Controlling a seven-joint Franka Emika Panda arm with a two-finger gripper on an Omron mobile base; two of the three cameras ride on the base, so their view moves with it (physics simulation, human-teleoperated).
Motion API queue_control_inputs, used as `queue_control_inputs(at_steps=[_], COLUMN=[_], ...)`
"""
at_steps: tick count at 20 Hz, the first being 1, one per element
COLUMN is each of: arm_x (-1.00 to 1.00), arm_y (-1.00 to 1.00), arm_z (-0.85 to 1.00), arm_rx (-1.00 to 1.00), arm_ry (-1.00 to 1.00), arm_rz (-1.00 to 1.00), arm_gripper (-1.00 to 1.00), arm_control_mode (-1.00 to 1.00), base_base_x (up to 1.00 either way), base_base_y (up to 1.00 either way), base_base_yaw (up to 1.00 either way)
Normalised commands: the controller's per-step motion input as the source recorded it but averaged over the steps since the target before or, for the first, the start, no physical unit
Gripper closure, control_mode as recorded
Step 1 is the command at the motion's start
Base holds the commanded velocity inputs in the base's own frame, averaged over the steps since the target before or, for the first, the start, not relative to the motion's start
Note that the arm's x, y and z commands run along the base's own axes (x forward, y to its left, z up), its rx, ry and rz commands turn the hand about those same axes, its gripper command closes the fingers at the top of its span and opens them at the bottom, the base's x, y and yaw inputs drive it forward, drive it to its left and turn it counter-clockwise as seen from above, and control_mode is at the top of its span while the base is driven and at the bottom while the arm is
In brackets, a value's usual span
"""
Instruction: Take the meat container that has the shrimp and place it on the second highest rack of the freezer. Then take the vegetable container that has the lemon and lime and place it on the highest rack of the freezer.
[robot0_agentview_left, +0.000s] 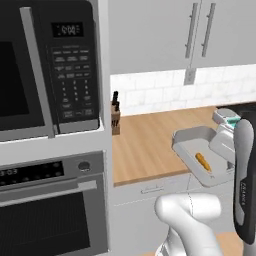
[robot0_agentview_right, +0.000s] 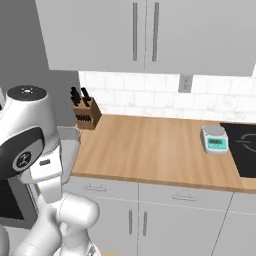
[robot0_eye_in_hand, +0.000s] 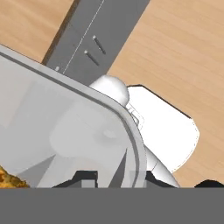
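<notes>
The meat container (robot0_agentview_left: 192, 142), a shallow light-grey rectangular tray, hangs tilted in the air over the counter's front edge. The orange shrimp (robot0_agentview_left: 202, 161) lies inside it. My gripper (robot0_agentview_left: 221, 144) is shut on the tray's right rim. In the hand view the tray's wall and rim (robot0_eye_in_hand: 87, 118) spread across the left, the shrimp (robot0_eye_in_hand: 6, 177) peeks in at the bottom left, and the gripper (robot0_eye_in_hand: 116, 177) clamps the rim. In the right base view a corner of the tray (robot0_agentview_right: 70, 145) shows behind my arm. The freezer, vegetable container, lemon and lime are out of view.
A microwave (robot0_agentview_left: 45, 65) and wall oven (robot0_agentview_left: 50, 210) stand to the left. On the wooden counter (robot0_agentview_right: 150, 145) are a knife block (robot0_agentview_right: 85, 115) and a small kitchen scale (robot0_agentview_right: 215, 139). A black cooktop (robot0_agentview_right: 242, 147) lies at the right, with upper cabinets (robot0_agentview_right: 145, 30) overhead.
</notes>
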Motion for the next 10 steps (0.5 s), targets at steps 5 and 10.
queue_control_inputs(at_steps=[5, 10], arm_x=[0.0, 0.0], arm_y=[0.0, 0.0], arm_z=[0.0, 0.0], arm_rx=[0.0, 0.0], arm_ry=[0.0, 0.0], arm_rz=[0.0, 0.0], arm_gripper=[1.0, 1.0], arm_control_mode=[1.0, 1.0], base_base_x=[-0.87, -0.26], base_base_y=[0.49, 1.0], base_base_yaw=[0.0, 0.0])
